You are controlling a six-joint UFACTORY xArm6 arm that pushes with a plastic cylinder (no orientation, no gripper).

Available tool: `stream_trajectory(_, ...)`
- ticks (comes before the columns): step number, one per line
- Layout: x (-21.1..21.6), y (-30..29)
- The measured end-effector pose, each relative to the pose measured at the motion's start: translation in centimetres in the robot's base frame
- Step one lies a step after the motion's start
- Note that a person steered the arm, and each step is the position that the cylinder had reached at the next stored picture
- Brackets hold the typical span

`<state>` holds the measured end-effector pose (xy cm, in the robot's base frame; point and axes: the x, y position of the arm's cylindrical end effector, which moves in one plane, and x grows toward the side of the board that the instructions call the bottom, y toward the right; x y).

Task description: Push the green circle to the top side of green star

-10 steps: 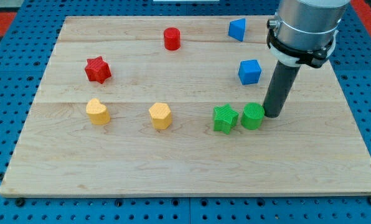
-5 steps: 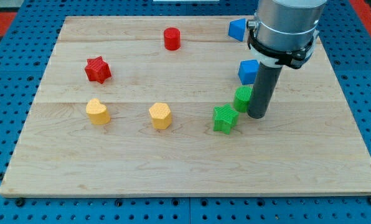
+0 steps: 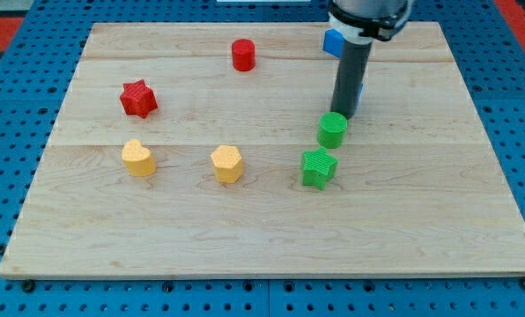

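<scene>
The green circle [image 3: 332, 130] stands just above and slightly right of the green star [image 3: 319, 167] on the wooden board, a small gap between them. My dark rod comes down from the view's top; my tip [image 3: 343, 114] is just above and to the right of the green circle, touching or nearly touching its upper edge.
A blue block [image 3: 359, 89] sits partly hidden behind the rod, and another blue block [image 3: 332, 40] near the top edge. A red cylinder [image 3: 243, 55] is at top centre, a red star [image 3: 138, 98] at left. Two yellow blocks [image 3: 138, 158] [image 3: 227, 164] lie left of the green star.
My tip moved up and left from the right of the green circle. The green circle slid from right of the star to above it. The star stayed put.
</scene>
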<state>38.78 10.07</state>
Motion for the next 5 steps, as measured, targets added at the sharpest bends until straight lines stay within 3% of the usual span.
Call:
stream_trajectory(2,0.1,0.0)
stream_trajectory(4,4.9,3.5)
stream_trajectory(5,5.2,4.0)
